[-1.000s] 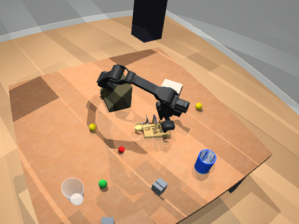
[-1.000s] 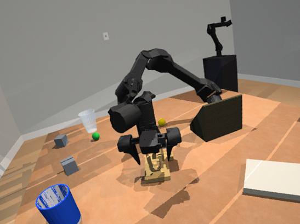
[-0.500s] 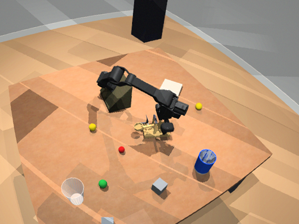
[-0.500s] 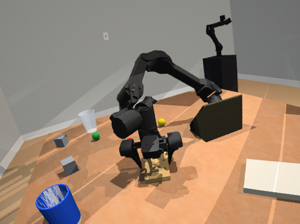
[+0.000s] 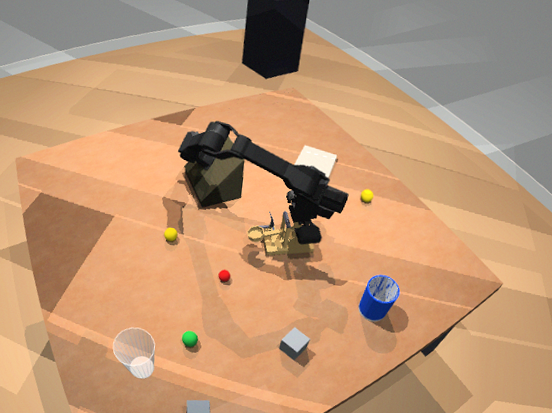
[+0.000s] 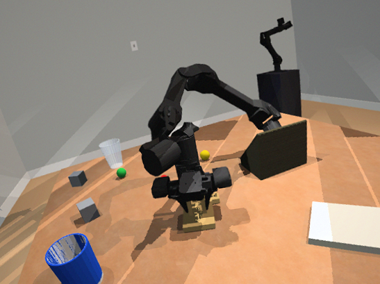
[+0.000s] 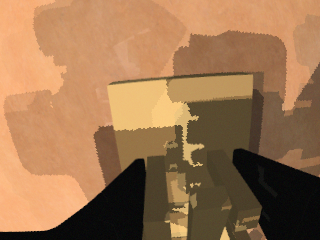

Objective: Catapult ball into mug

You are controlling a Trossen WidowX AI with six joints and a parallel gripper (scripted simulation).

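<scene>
1. The tan toy catapult (image 5: pixel 275 246) (image 6: pixel 199 224) (image 7: pixel 140 105) stood upright on the table, directly under the black gripper (image 5: pixel 295 229) (image 6: pixel 197 210) (image 7: pixel 190 162), with its frame between the fingers.
2. The fingers were partly apart, one at each side of the frame. If they already pressed on it, I could not tell. This placing probably served to grip the frame and turn the catapult for the aiming.
3. The round tan cup (image 5: pixel 255 233) of the catapult reached out from below the hand, on the side of the arm's base. No ball was seen in it, so the loading seemed not yet done.
4. The small red ball (image 5: pixel 224 276) (image 6: pixel 164 175), maybe the one to load, lay apart from the hand, beyond the cup side. The task did not say which colour was meant.
5. The blue cylindrical mug (image 5: pixel 375 304) (image 6: pixel 78 274) stood upright, well apart from the hand, away from the cup side. Its open top faced up, suitable for receiving the ball.
</scene>
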